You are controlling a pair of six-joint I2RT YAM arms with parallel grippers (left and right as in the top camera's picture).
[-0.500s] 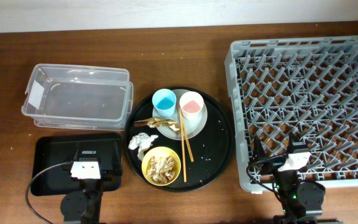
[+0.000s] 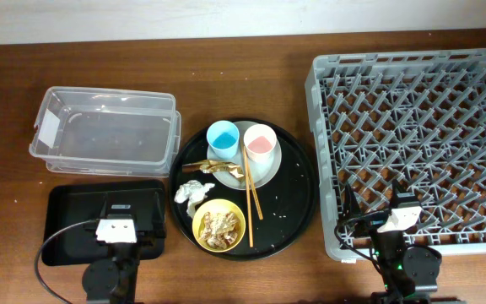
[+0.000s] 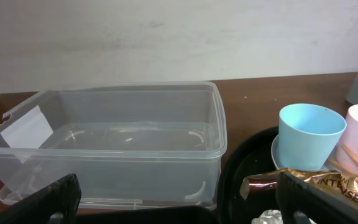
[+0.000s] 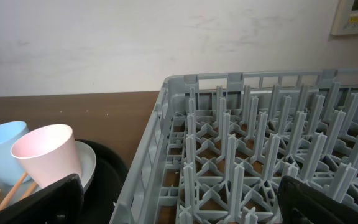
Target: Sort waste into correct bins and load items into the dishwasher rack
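Empty, wide-open left hand [image 2: 118,207] over black tray [image 2: 66,211], right hand [image 2: 371,207] likewise over rack [image 2: 412,61] edge, round tray [image 2: 298,194] between.

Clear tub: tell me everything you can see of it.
The tub is a rectangular box of see-through plastic with rounded corners and a lipped rim, upright and lidless. A white label sits on its left end wall. Nothing shows inside. It stands on the brown table, behind the black tray; its right end is close to the round tray, touching or not I cannot tell.
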